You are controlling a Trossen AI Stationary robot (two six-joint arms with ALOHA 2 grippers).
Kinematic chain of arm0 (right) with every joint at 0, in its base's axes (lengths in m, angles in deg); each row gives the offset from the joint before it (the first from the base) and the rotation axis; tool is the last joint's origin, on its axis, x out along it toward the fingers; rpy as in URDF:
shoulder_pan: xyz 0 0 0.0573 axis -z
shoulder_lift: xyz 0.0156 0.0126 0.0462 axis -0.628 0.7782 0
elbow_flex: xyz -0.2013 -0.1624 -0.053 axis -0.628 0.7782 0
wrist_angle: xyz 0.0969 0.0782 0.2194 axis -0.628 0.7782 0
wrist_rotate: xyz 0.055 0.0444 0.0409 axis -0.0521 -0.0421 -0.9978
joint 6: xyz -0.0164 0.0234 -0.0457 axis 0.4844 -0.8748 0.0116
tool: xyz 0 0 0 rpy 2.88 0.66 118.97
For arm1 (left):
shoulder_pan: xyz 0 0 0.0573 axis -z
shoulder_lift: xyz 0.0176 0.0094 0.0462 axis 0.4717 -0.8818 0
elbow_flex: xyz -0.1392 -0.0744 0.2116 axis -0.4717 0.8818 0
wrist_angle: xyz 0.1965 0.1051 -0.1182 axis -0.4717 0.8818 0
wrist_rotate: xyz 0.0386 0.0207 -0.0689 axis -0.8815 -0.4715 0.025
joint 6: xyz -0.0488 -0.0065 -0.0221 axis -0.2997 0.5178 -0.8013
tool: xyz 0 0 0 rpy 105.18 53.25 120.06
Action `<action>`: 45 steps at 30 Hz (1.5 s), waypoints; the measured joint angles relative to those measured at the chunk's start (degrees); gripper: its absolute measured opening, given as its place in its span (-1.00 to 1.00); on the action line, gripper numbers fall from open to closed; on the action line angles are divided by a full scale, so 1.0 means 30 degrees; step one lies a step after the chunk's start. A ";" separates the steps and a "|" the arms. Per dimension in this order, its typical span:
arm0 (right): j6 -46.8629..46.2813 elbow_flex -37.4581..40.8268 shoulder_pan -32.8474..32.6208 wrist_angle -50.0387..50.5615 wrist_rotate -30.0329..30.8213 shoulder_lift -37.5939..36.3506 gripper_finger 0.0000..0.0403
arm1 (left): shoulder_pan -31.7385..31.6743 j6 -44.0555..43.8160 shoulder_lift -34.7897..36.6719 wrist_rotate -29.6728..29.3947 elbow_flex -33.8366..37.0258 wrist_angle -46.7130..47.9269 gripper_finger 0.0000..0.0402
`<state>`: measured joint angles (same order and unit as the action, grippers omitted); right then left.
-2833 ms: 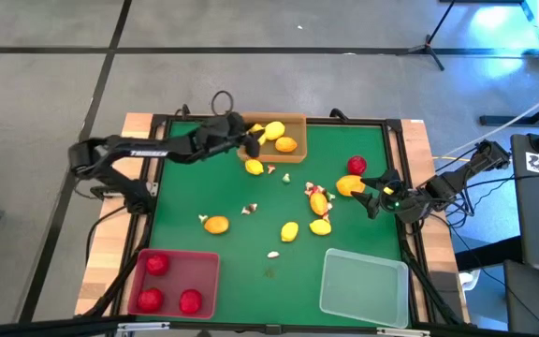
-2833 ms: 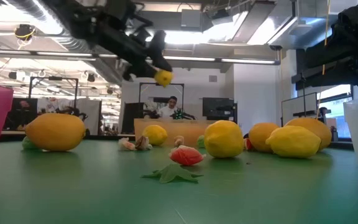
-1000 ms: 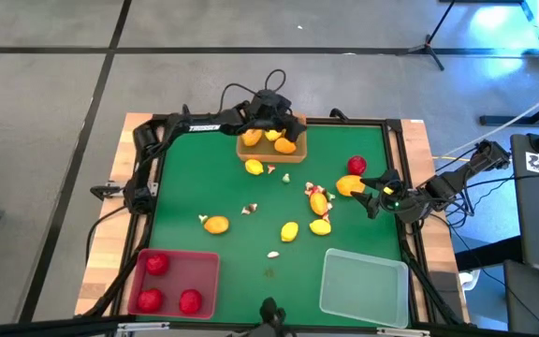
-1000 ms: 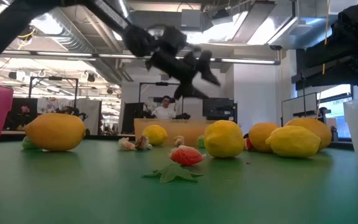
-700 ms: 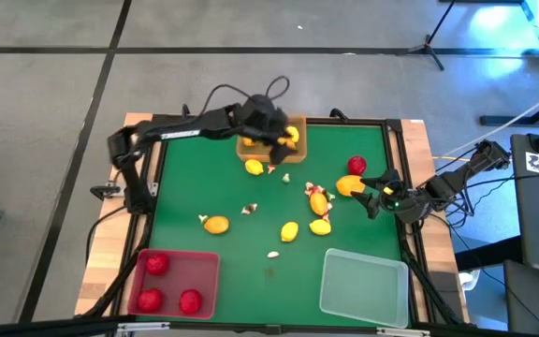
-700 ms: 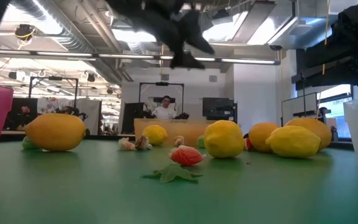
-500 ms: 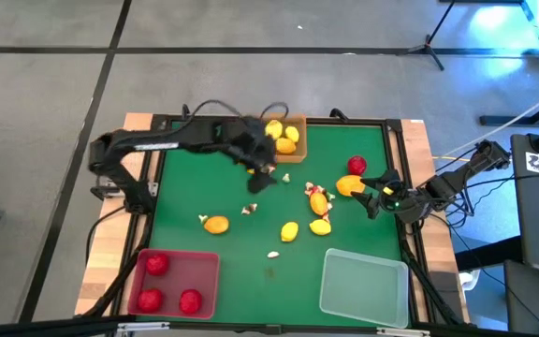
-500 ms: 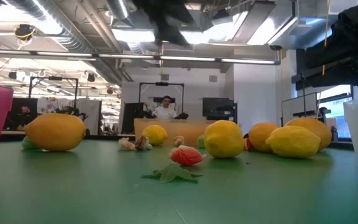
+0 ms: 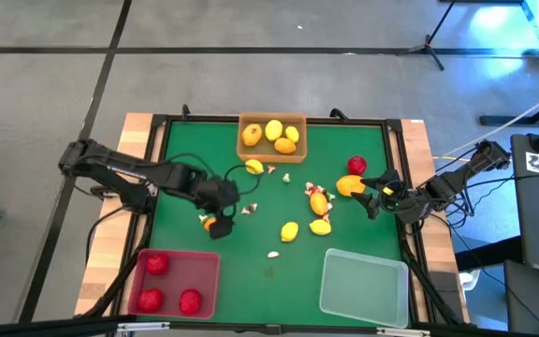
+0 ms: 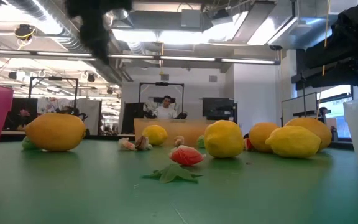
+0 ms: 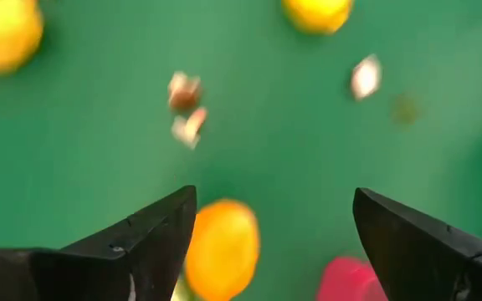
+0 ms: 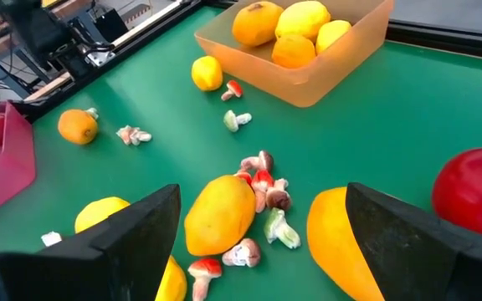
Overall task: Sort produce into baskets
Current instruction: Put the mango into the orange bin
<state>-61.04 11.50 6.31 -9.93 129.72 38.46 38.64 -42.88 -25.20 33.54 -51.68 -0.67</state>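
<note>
My left gripper (image 9: 219, 213) hangs open over the green mat at mid-left, pointing steeply down. An orange fruit (image 11: 222, 248) lies on the mat below and between its fingers, untouched. My right gripper (image 9: 374, 197) waits open at the right edge, with an orange fruit (image 12: 339, 242) and a red fruit (image 12: 475, 192) just ahead of it. The orange-tan basket (image 9: 298, 120) at the far edge holds several yellow and orange fruits. The red basket (image 9: 204, 281) at near left holds three red fruits. The clear basket (image 9: 363, 285) stands at near right.
More yellow and orange fruits (image 9: 318, 226) and small whitish-and-red bits (image 9: 250, 208) lie scattered over the middle of the mat. A dark frame (image 9: 157, 159) runs around the mat. In the low view a person (image 10: 166, 107) shows in the room behind.
My left gripper has swung from above the orange-tan basket at the far edge toward the table's near-left, tipping from nearly level to steeply downward, and now hangs over the orange fruit at mid-left. The small yellow fruit it held now lies in the basket too.
</note>
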 joint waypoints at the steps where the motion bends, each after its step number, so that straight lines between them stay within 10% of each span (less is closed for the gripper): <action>1: 0.0000 0.0000 -0.0002 -0.0016 0.0000 -0.0005 0.67 | 0.0283 -0.0298 0.0175 -0.0348 0.0668 -0.0028 0.57; 22: -0.0437 -0.0001 0.0000 -0.0153 -0.0148 0.0001 0.67 | 0.2740 -0.3479 0.0546 -0.2909 0.9922 -0.7135 0.57; 45: -0.0449 0.0000 -0.0003 -0.0157 0.0100 -0.0002 0.67 | 0.2089 -0.5087 0.0546 -0.4249 0.7542 -0.8158 0.20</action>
<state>-62.39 11.50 6.30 -10.40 130.02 38.46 44.91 -58.14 -23.56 20.80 -29.05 -25.15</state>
